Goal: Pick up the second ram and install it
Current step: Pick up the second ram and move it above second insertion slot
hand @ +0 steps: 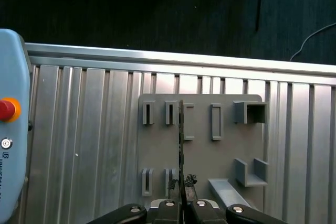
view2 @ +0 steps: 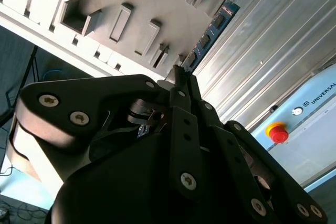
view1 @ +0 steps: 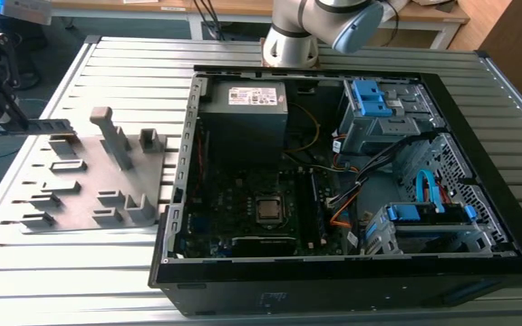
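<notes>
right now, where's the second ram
The second ram is clamped in the hand, over the grey slotted tray on the exterior view's left.

Fixture posts (view1: 105, 129) near tool (hand: 181, 183), cables (view1: 380, 161) crossing case (view1: 334, 288)

near end of second ram (view2: 212, 33) hidden behind tool (view2: 181, 76), arm (view1: 293, 35) cut off at exterior view's top

Ribbed metal table (view1: 62, 285) spanning the exterior view. Lying on it at the exterior view's left, a grey slotted fixture plate (view1: 79, 197); beside it, centre-right, an open computer case (view1: 334, 285); at top centre, the arm's base (view1: 288, 51).
</notes>
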